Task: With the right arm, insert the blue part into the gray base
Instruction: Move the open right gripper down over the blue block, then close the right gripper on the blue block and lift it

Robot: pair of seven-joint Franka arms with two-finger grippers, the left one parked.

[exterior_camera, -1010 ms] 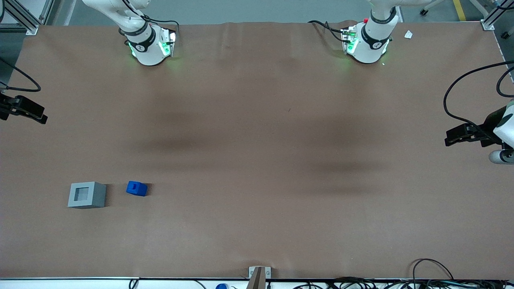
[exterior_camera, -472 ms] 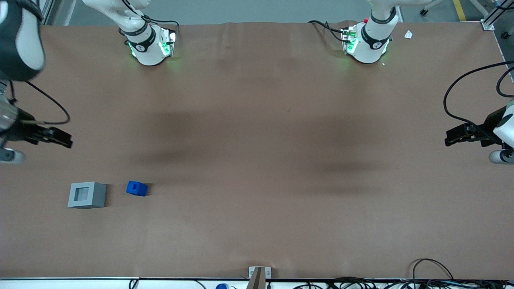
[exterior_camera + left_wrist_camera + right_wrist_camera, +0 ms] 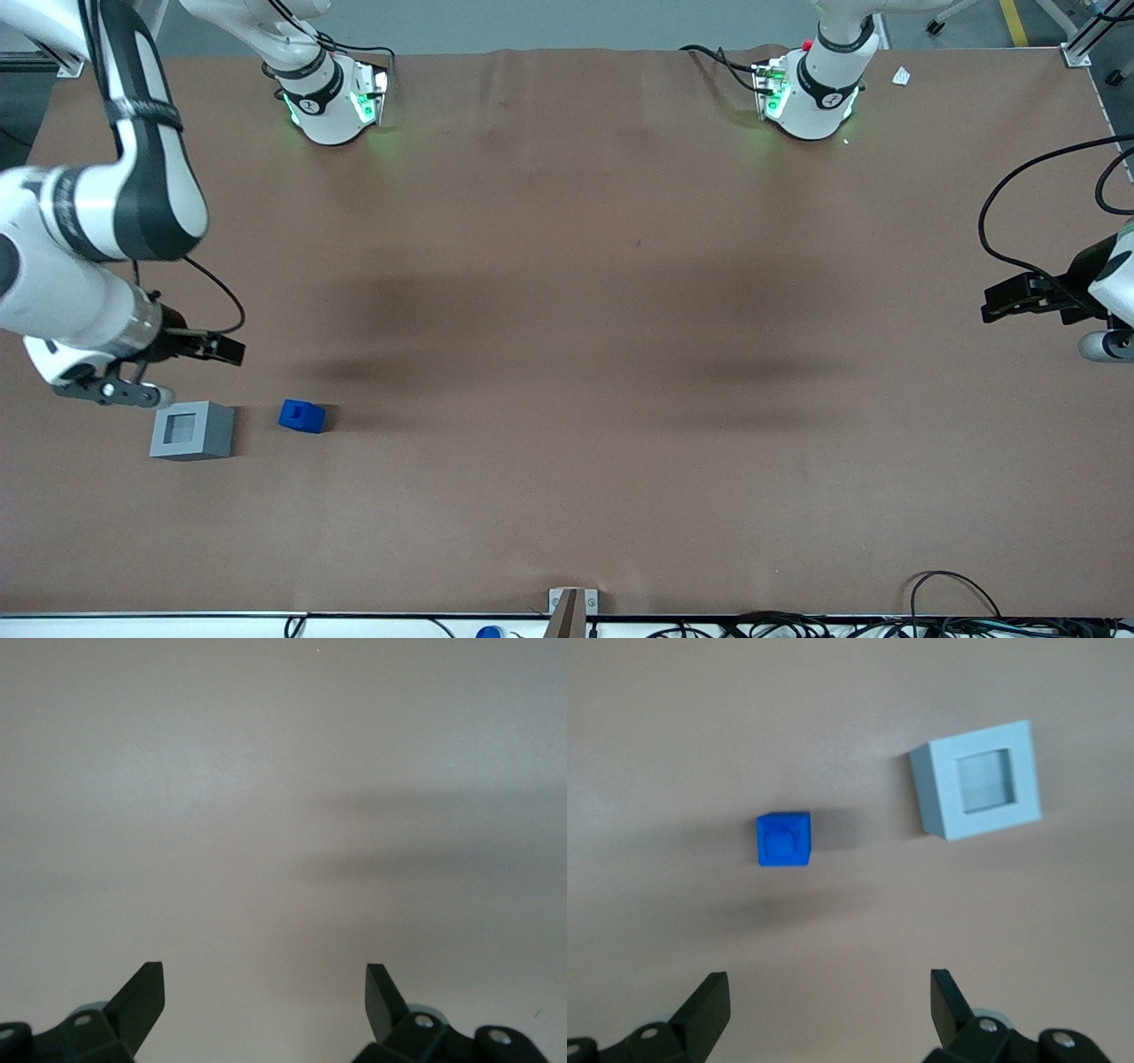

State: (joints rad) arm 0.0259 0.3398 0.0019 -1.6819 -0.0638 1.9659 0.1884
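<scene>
The blue part [image 3: 301,416] lies on the brown table beside the gray base [image 3: 192,431], a small gap between them. In the right wrist view the blue part [image 3: 784,838] shows its raised square stub facing up, and the gray base [image 3: 977,781] shows its square recess. My right gripper [image 3: 229,348] hovers above the table, farther from the front camera than both objects and nearer to the blue part than to the gray base. Its fingers [image 3: 711,1001] stand wide open with nothing between them; the gripper [image 3: 830,997] is apart from both objects.
The brown table [image 3: 567,354] stretches toward the parked arm's end. Both arm bases [image 3: 332,97] stand at the table edge farthest from the front camera. Cables [image 3: 957,611] and a small bracket [image 3: 571,607] lie along the edge nearest that camera.
The right arm has swung in from the table's end, bringing its gripper nearer to the front camera and closer to the gray base and blue part. Both objects stayed put.
</scene>
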